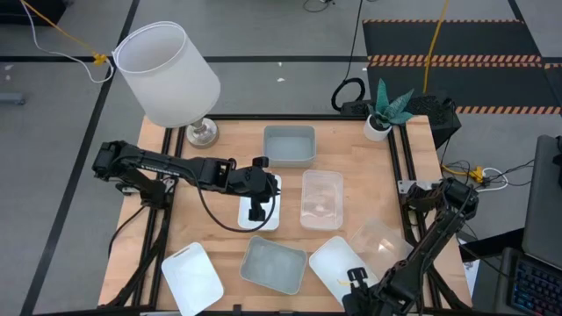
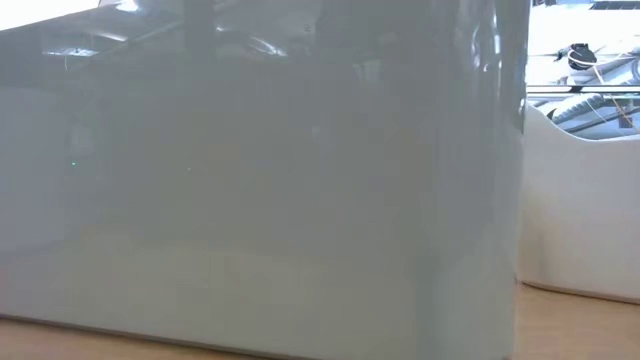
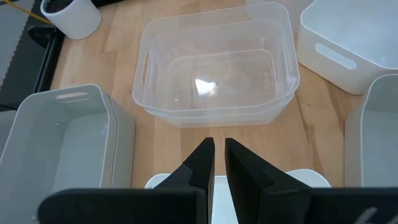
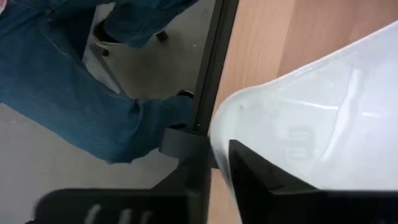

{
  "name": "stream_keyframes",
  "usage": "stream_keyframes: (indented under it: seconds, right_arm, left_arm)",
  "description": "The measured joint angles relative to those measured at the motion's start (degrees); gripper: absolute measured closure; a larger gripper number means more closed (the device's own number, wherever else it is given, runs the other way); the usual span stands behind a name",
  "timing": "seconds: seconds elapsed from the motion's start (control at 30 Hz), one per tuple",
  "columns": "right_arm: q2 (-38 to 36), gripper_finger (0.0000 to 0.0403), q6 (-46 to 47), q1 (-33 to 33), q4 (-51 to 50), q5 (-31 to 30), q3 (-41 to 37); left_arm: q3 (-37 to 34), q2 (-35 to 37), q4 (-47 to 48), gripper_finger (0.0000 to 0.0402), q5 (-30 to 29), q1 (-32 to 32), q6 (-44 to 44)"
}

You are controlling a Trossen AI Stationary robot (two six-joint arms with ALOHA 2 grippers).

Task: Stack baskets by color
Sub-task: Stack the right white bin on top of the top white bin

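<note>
left gripper (image 1: 255, 213) sits over the middle of the table, above a white basket (image 1: 271, 217) lying near the table centre; in the left wrist view its fingers (image 3: 202, 163) stand nearly together with a thin gap, tips in the air well above the white basket – narrow, not pinching its rim. ahead of it in that view a clear basket (image 3: 214, 62), a grey-blue basket (image 3: 59, 134) to one side, another white basket (image 3: 348, 46) at the other. right gripper (image 1: 355, 277) is low at the front edge of the table, on the near rim of a white basket (image 1: 338, 262) that lies tilted askew between the front grey-blue basket (image 1: 274, 263) and the right table edge; right wrist view shows one finger (image 4: 267, 180) inside the wall (image 4: 311, 124) and the other outside – jaws closed narrow on that rim. other bins in the high view: grey-blue basket (image 1: 289, 145) at the back centre, clear basket (image 1: 321, 198) right of centre, a second clear one (image 1: 379, 235) tipped near the right edge, white basket (image 1: 191, 277) at the front left corner. lampshade (image 1: 167, 72) on its base at the back left, small plant pot (image 1: 378, 126) at the back right. low view is filled by a pale grey-blue wall (image 2: 260, 180), white basket (image 2: 580, 210) beside it. a person's jeans leg (image 4: 68, 81) shows beyond the table edge in the right wrist view
</note>
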State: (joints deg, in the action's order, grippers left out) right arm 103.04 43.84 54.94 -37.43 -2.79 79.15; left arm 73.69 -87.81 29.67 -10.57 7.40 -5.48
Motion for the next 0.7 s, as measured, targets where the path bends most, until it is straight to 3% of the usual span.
stream_keyframes:
  seconds: [0.13,0.7]
  right_arm:
    - [0.0,0.0395,-0.4,0.0,0.8,-0.1,0.0]
    - [-3.7,0.0402,-4.5,0.3,4.7,1.5,0.1]
  left_arm:
    - [0.0,0.0,0.0,0.0360,0.0,0.0,0.0]
    - [0.0,0.0,0.0,0.0360,0.0,0.2,-0.2]
